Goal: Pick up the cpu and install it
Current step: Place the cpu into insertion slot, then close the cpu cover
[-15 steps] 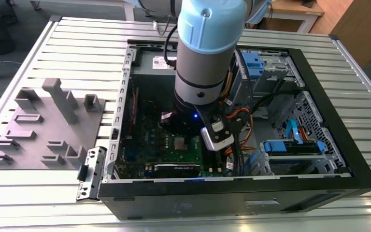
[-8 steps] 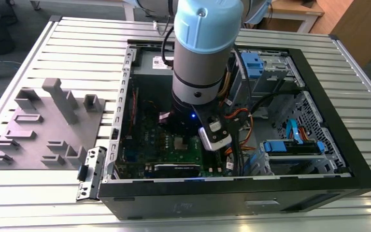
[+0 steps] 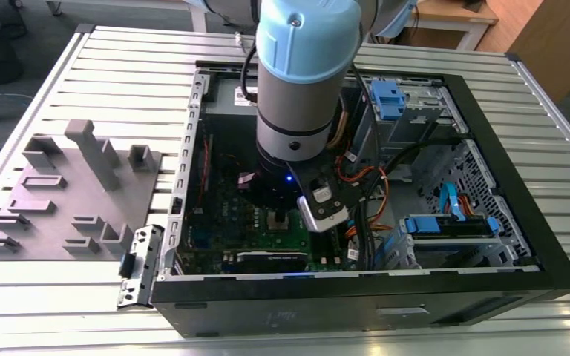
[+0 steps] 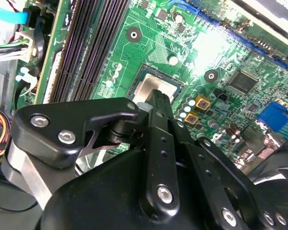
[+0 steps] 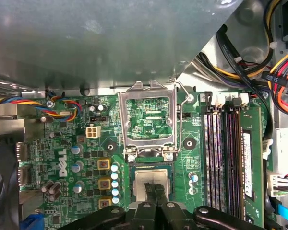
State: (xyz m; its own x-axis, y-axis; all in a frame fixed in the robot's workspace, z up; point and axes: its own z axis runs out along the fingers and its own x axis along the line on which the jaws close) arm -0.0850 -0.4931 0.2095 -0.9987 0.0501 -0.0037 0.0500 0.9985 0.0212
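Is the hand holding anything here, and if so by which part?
Cannot be told: the hand is down over the cpu, which lies on the green motherboard, and the hand's tip hides any contact.

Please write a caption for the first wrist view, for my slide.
Gripper at the cpu in the motherboard socket, retention frame raised.
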